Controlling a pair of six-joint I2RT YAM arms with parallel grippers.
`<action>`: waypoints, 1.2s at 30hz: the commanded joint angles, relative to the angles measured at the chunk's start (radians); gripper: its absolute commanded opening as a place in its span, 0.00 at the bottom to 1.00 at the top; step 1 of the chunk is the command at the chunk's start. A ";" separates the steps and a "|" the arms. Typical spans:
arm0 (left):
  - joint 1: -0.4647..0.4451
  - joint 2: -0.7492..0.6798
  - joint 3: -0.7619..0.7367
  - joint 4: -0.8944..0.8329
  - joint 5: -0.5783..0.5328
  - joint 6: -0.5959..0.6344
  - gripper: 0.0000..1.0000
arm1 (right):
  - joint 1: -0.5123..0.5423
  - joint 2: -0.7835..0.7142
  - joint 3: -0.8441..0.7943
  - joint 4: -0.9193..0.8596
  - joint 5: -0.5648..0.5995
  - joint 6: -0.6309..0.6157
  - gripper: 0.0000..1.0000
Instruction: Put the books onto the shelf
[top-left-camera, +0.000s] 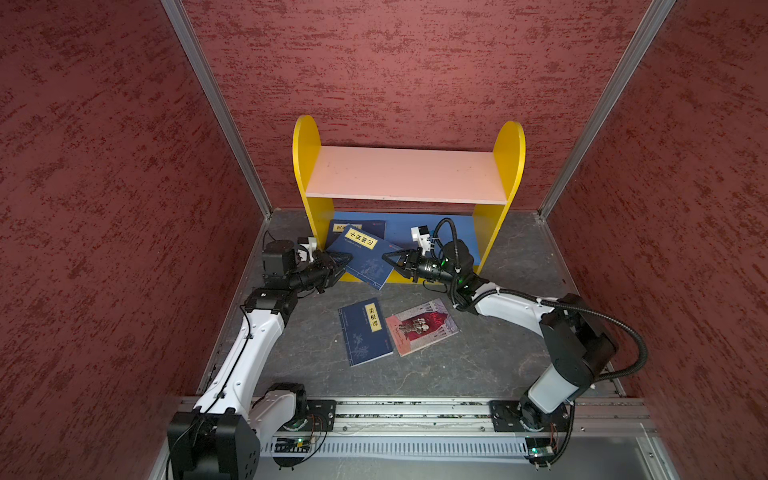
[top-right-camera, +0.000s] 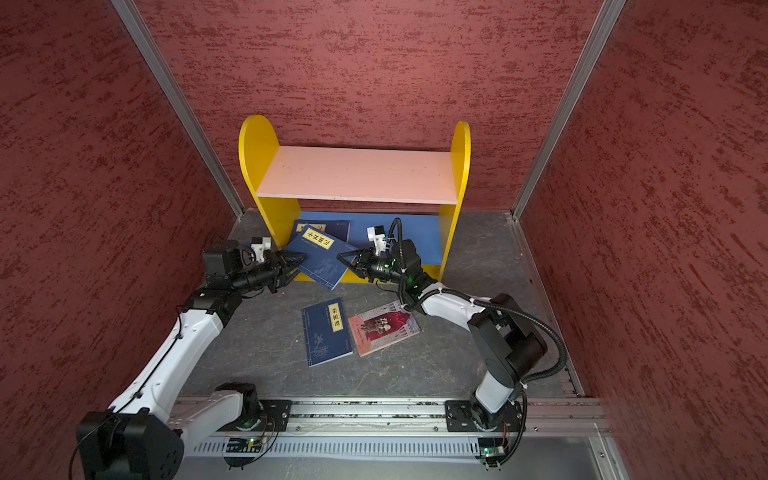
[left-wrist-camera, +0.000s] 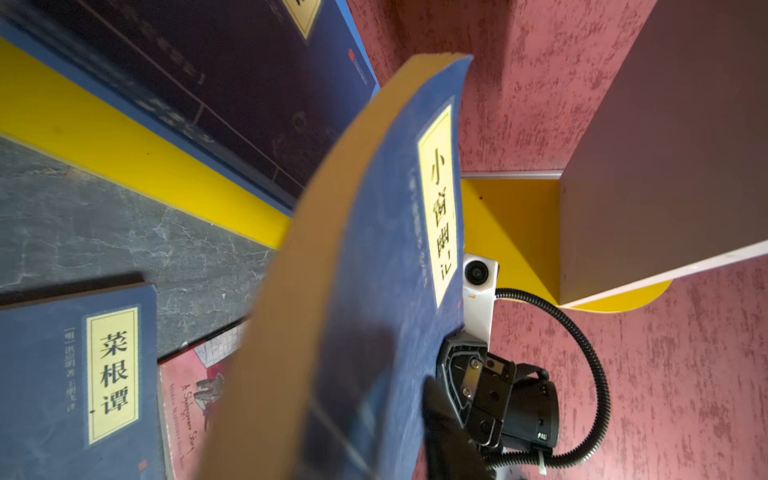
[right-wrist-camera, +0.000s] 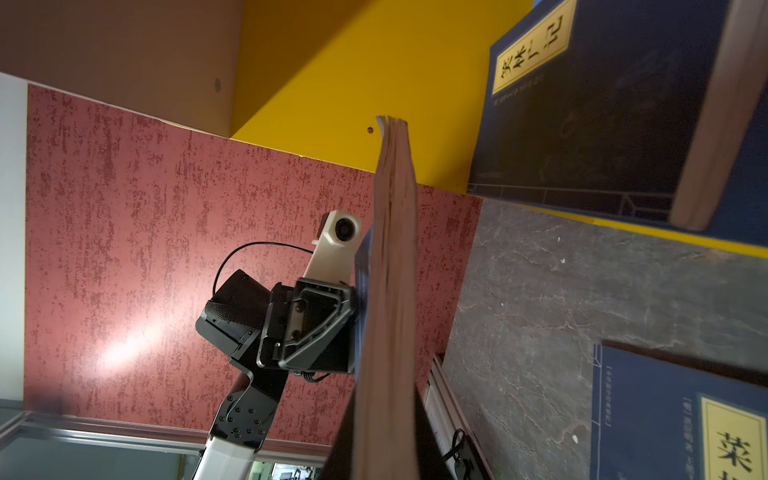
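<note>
1. Your held book (top-left-camera: 365, 259) hangs tilted at the centre of both top views, over the front lip of the shelf (top-left-camera: 307, 166), its far corner above the blue lower board (top-left-camera: 440, 232).
2. The right gripper (top-left-camera: 391, 259) is clamped on that book's right edge. The right wrist view looks straight along the bare page block rising from the bottom of the frame.
3. The left gripper (top-left-camera: 343, 266) sits at the book's left corner with a finger on either side. You cannot tell from these views whether it pinches or only brackets the cover.
4. Expect a light, limp load: in the left wrist view the cover bows in a clear curve. A one-sided hold will likely let the free side droop.
5. The cover looks smooth, so it may slip. Take a deep bite near the spine, where a thin paperback should be stiffest. Avoid loose page corners, which may crease.
6. Another navy book (top-left-camera: 359, 228) lies flat on the lower board, partly under the held one. Sliding over it could drag it.
7. Two more books lie flat on the floor below centre: a navy floor book (top-left-camera: 365, 332) touching the pink book (top-left-camera: 422, 326). Flat and thin, each probably needs an edge lifted first.
8. The pink upper board (top-left-camera: 407, 174) carries nothing.
</note>
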 joint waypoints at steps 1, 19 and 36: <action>0.029 -0.027 0.045 -0.175 -0.068 0.093 0.52 | -0.032 0.010 0.043 0.020 -0.033 -0.026 0.02; 0.189 -0.059 0.039 -0.247 0.094 0.118 0.65 | -0.132 0.179 0.255 -0.129 -0.245 -0.097 0.03; 0.189 -0.043 0.019 -0.182 0.133 0.089 0.67 | -0.188 0.342 0.424 -0.190 -0.363 -0.128 0.04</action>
